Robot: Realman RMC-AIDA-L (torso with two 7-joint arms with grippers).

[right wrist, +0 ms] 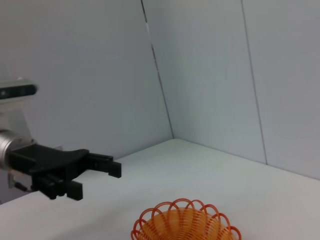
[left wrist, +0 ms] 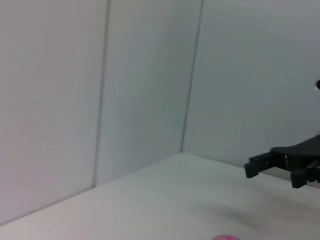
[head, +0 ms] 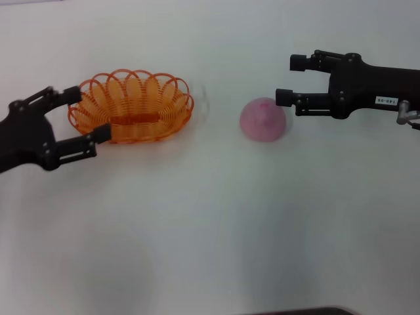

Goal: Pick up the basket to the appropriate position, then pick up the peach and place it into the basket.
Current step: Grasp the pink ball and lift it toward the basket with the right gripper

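The orange wire-weave basket [head: 131,106] rests on the white table left of centre; its far rim also shows in the right wrist view [right wrist: 184,224]. My left gripper [head: 85,116] is open at the basket's left end, with one fingertip by the rear rim and the other above the front rim. It also appears across the table as the left gripper [right wrist: 96,180]. The pink peach [head: 262,119] lies right of centre, and a sliver of the peach [left wrist: 225,237] shows in the left wrist view. My right gripper [head: 291,80] is open just right of the peach, holding nothing.
The white table [head: 210,230] stretches bare toward me. Pale wall panels [right wrist: 210,75] stand behind the table's far edge. The right gripper [left wrist: 272,172] shows in the distance in the left wrist view.
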